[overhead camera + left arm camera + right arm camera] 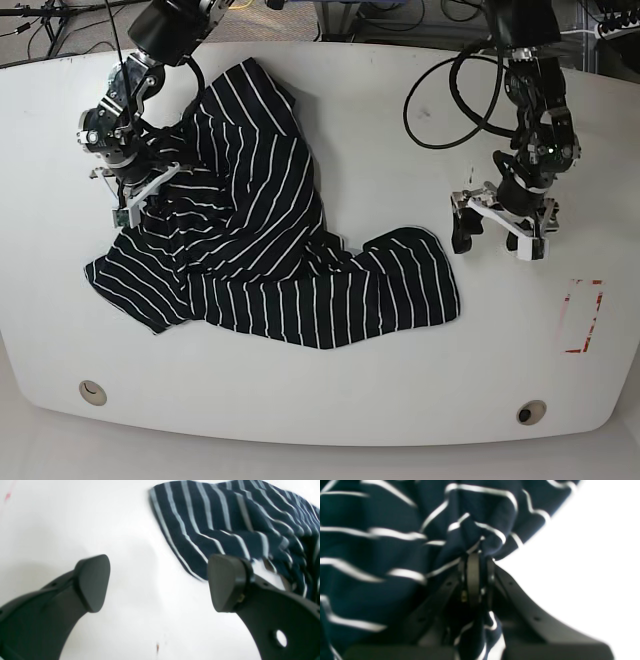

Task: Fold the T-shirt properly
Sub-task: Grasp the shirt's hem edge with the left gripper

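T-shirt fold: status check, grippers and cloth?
Right gripper shut on T-shirt edge. Left gripper open, empty, over bare table beside the cloth. T-shirt crumpled, not folded. Nothing in the way.

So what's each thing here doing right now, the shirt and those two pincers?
T-shirt: crumpled and spread unfolded on the table.
Left pincer: open wide, holding nothing, just beside the shirt's edge.
Right pincer: shut on a bunch of the shirt's cloth.

white table (340,400), crumpled striped T-shirt (280,270)
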Motion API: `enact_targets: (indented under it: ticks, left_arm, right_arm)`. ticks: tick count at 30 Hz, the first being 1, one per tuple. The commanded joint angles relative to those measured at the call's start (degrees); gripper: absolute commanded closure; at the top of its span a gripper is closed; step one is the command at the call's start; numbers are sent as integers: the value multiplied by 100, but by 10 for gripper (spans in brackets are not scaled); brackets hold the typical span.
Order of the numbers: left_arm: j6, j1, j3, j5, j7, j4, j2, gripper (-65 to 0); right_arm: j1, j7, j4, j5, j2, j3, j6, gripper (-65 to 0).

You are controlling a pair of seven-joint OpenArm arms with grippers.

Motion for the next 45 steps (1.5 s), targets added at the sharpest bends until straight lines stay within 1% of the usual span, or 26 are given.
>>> enact_targets:
  ticks: [1, 6, 10, 15, 22, 23, 27, 30, 34, 36, 41, 45]
  left_arm:
    - [-65, -233, 15, -191, -2, -228, -15, -579]
    - [-65, -479, 182, -217, -2, -782, -7, -579]
    - [-65, -699, 393, -226, -2, -1204, 20, -579]
    - [-65, -892, 429, -200, -19, -1520, 257, -579]
    - [-65, -1270, 437, -217, -19, -2224, 336, -579]
    - [-65, -1323, 437, -226, -19, -2312, 389, -579]
    - [-65, -1420, 437, -217, -19, -2443, 477, -574]
    - [-65, -1437, 437, -200, -28, -2470, 512, -497]
    - [-65, -1473, 437, -200, -28, -2716, 512, -306]
    - [-65, -1648, 437, -182, -28, -3041, 512, -204]
    - [-65, -1982, 446, -182, -28, -3956, 486, 0]
    - [-65, -2000, 446, -191, -28, -3991, 468, 0]
  right_arm:
    - [55, 26, 163, 67, 49, 14, 30, -2]
    - [46, 26, 171, 58, -56, 6, 30, -2]
    - [38, 26, 171, 58, -65, 6, 30, -2]
    - [29, 35, 171, 58, -65, 6, 30, -2]
    - [20, 35, 180, 58, -65, 6, 30, -2]
    - [20, 35, 180, 58, -65, 6, 30, -2]
    - [20, 35, 180, 58, -65, 6, 30, -2]
    - [20, 35, 180, 58, -65, 6, 30, -2]
    - [11, 35, 180, 58, -65, 6, 30, -3]
    - [11, 35, 180, 58, -65, 6, 30, -3]
    - [2, 35, 198, 58, -65, 6, 30, -3]
    - [-94, 35, 444, 67, -65, 6, 30, -3]
